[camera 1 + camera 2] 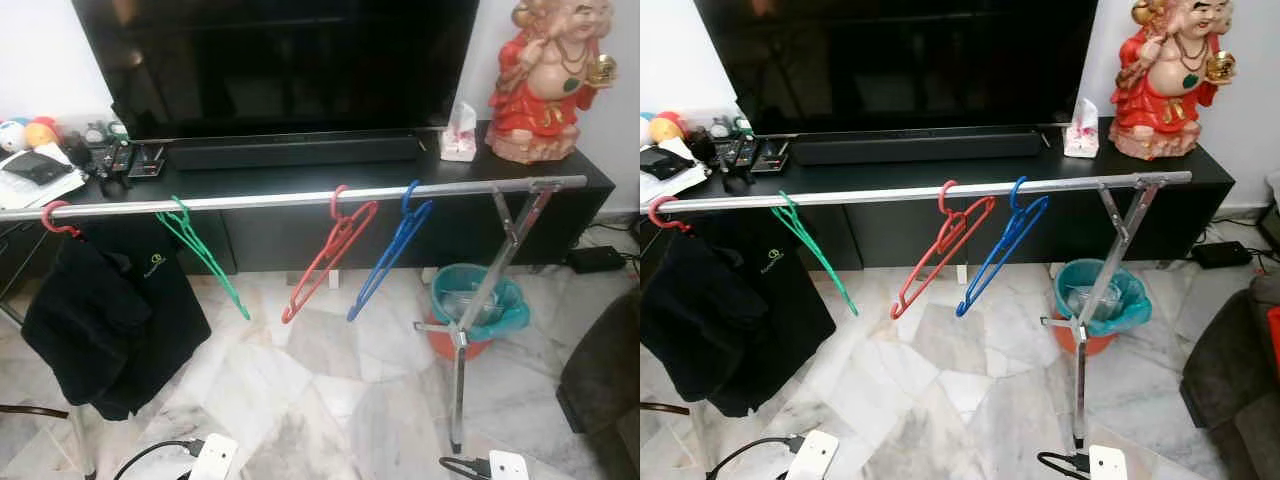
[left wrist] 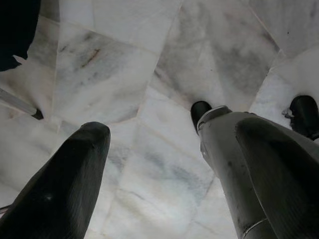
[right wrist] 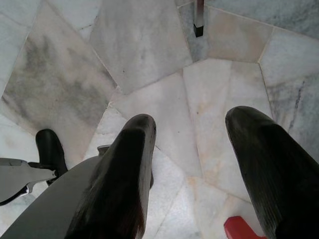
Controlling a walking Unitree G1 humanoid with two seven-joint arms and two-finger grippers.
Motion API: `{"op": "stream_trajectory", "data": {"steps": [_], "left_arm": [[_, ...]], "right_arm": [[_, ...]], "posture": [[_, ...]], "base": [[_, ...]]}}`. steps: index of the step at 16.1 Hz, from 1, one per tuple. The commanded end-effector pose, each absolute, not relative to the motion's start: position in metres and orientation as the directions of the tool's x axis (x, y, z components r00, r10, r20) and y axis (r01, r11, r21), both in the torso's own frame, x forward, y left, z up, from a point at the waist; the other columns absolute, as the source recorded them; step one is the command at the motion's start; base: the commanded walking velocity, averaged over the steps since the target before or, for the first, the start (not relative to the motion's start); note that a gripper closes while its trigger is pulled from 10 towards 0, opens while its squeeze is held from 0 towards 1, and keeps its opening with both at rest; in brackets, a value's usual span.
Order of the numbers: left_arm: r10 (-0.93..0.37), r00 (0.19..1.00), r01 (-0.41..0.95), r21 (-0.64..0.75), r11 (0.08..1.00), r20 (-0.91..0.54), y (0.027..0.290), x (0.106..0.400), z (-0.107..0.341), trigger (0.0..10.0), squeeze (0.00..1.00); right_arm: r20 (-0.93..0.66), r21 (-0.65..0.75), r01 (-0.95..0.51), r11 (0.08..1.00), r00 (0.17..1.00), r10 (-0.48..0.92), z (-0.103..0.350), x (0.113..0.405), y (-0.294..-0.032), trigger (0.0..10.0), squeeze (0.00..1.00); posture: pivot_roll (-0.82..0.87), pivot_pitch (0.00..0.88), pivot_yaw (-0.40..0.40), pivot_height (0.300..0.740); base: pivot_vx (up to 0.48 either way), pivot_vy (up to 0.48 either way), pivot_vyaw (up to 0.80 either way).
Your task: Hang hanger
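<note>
We judge the red hanger (image 1: 328, 258) on the rail (image 1: 300, 198) light, stiff, slippery; we'd grip its hook. Both jaws hang spread, empty.

Steel rail (image 1: 300, 197) with green hanger (image 1: 205, 254), red hanger (image 1: 328, 256), blue hanger (image 1: 388, 252), black garment (image 1: 105, 320).

The rail (image 1: 300, 198) was bright, polished metal, as were its crossed legs (image 1: 500, 270). The green hanger (image 1: 205, 255), red hanger (image 1: 330, 255) and blue hanger (image 1: 390, 255) looked like smooth, shiny plastic. A black garment (image 1: 105, 320) hung as soft, matt cloth. The floor (image 1: 320, 390) was glossy veined marble. The statue (image 1: 545, 80) had a glazed sheen, and the screen (image 1: 280, 60) was glossy black.
</note>
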State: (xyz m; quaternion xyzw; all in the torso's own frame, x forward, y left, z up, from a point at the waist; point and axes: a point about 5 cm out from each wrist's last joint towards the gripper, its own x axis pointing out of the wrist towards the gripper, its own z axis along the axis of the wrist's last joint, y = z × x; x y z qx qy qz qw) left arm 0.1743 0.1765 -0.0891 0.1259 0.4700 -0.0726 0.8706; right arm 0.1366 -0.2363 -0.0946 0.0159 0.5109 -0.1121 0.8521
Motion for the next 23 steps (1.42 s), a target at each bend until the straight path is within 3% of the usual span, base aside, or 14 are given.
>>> {"op": "stream_trajectory", "data": {"steps": [1, 3, 8, 14, 23], "left_arm": [[-0.003, 0.528, 0.206, 0.125, 0.970, -0.849, 0.179, 0.171, -0.091, 10.0, 0.00], [0.014, 0.536, 0.076, 0.065, 0.995, -0.844, 0.181, 0.175, -0.089, 10.0, 0.00], [0.037, 0.567, 0.023, 0.061, 0.998, -0.823, 0.187, 0.184, -0.084, 10.0, 0.00], [0.030, 0.634, 0.000, 0.039, 0.999, -0.773, 0.188, 0.198, -0.076, 10.0, 0.00], [0.029, 0.622, 0.015, 0.050, 0.999, -0.782, 0.191, 0.194, -0.077, 10.0, 0.00]], "right_arm": [[-0.874, -0.078, 0.222, 0.972, 0.454, -0.174, -0.095, 0.135, -0.236, 10.0, 0.00], [-0.874, -0.071, 0.217, 0.973, 0.456, -0.166, -0.095, 0.136, -0.235, 10.0, 0.00], [-0.874, -0.067, 0.219, 0.973, 0.458, -0.164, -0.095, 0.136, -0.235, 10.0, 0.00], [-0.876, -0.062, 0.213, 0.975, 0.457, -0.155, -0.095, 0.136, -0.235, 10.0, 0.00], [-0.874, -0.066, 0.206, 0.976, 0.459, -0.156, -0.095, 0.136, -0.236, 10.0, 0.00]], "posture": [[0.00, 0.000, 0.035, 0.740], [0.00, 0.000, 0.034, 0.740], [0.00, 0.000, 0.033, 0.740], [0.00, 0.000, 0.031, 0.740], [0.00, 0.000, 0.029, 0.740]], "base": [[0.000, 0.000, 0.00], [0.000, 0.000, 0.00], [0.000, 0.000, 0.00], [0.000, 0.000, 0.00], [0.000, 0.000, 0.00]]}}
